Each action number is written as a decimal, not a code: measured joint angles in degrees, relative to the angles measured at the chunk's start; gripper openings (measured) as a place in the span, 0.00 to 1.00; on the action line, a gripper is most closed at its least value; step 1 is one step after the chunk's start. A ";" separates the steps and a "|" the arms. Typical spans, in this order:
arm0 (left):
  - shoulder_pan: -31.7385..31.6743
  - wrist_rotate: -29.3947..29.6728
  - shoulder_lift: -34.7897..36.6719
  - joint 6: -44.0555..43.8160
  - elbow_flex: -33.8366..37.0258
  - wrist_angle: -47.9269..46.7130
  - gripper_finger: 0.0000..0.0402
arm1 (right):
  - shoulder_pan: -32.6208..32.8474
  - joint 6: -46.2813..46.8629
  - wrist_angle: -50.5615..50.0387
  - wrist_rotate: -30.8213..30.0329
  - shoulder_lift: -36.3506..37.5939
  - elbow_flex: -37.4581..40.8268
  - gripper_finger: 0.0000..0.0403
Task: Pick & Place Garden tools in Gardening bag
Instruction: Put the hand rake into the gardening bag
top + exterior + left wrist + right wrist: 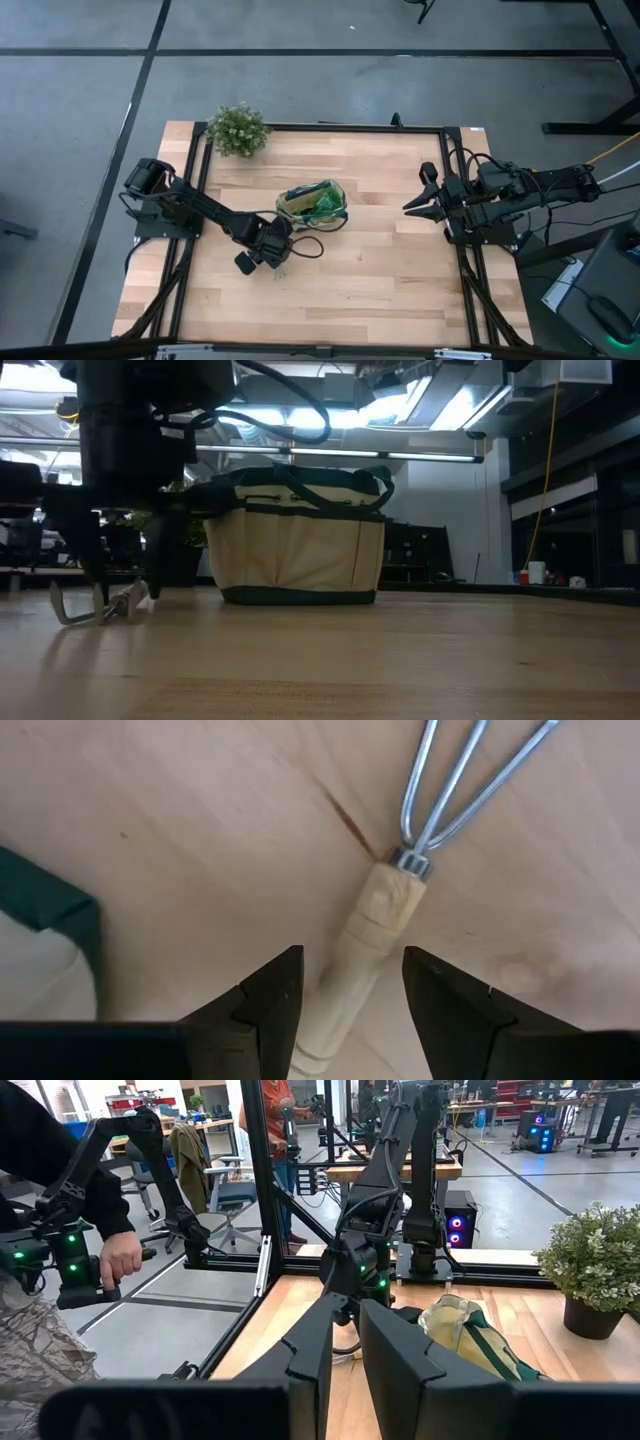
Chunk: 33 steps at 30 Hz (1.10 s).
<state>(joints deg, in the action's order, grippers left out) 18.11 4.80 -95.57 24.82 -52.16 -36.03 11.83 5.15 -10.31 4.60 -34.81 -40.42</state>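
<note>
The left gripper [352, 990], jaws parted astride the wood-handled wire-tined mini rake [375, 935] beside the beige fabric gardening bag [313, 202], risked rolling the round handle aside on closing.

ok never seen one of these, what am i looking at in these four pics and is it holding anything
Two robot arms work at a wooden table. One picture looks straight down, one sits at table height, and two come from cameras on the arms' wrists. In the middle stands a tan bag with green trim; a potted plant sits at the far edge. The left gripper is down by the bag, its open fingers on either side of a small rake's wooden handle, not closed on it. The right gripper waits at the table's right side, shut and empty. A person stands beyond the table.
</note>
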 joint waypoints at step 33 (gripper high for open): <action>9.25 -7.50 -0.02 -40.19 1.03 12.09 0.16 | -0.01 0.00 -0.02 0.00 0.00 0.00 0.15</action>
<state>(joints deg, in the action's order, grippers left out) 27.36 -2.70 -95.59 -15.37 -51.13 -23.94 11.81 5.15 -10.33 4.60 -34.81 -40.42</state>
